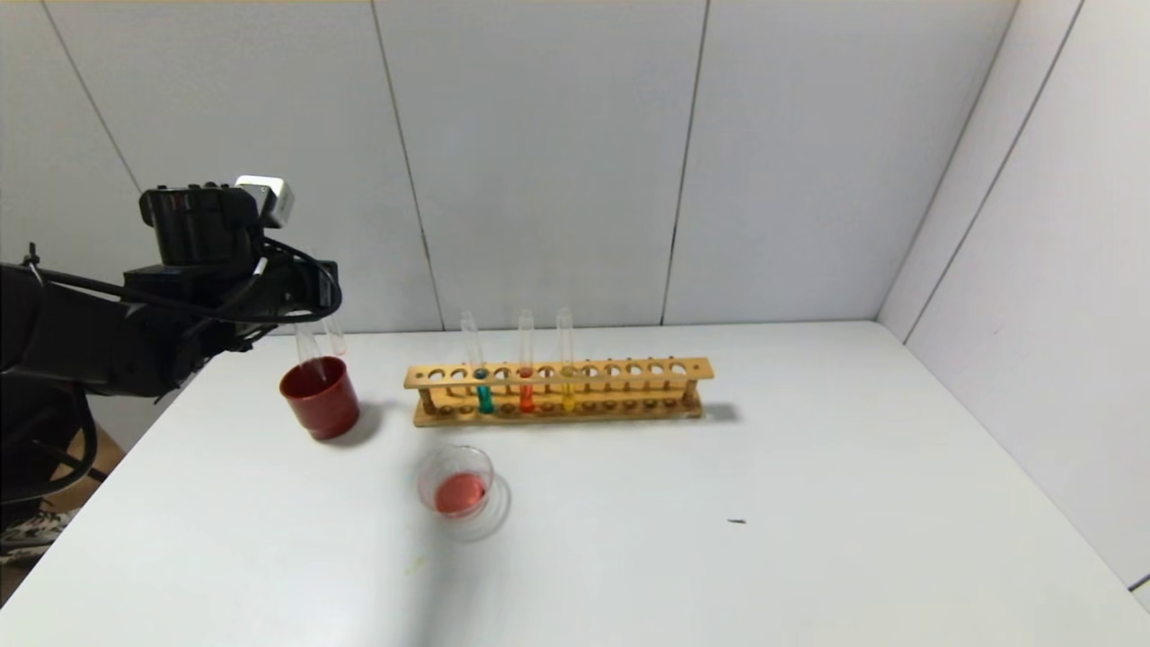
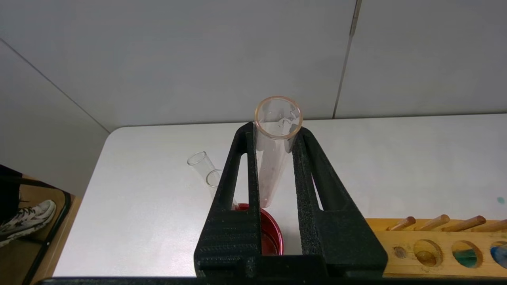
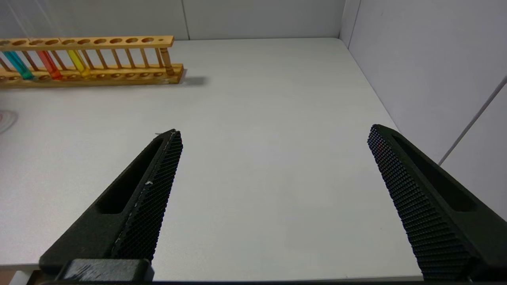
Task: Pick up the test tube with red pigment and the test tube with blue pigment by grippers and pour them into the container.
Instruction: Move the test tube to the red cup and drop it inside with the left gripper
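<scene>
Your left pincer [image 2: 275, 158] is clamped on the emptied test tube with red pigment [image 2: 273, 158], which stands nearly upright, mouth up and round bottom down, just above the dark red cup [image 1: 319, 395]. Two empty tubes [image 2: 206, 170] lean in that cup below the pincer. Your right pincer [image 3: 273, 166] hangs wide open over bare counter [image 3: 257, 118], holding nothing. Off to the left pincer's right, the test tube with blue pigment [image 1: 483, 386] stands upright in the wooden rack [image 1: 557, 391]; the glass dish [image 1: 458, 490] holds pinkish-red liquid.

6 tubes [image 1: 526, 359], 1 rack [image 1: 557, 392], 1 cup [image 1: 320, 397], 1 dish [image 1: 460, 490]
</scene>
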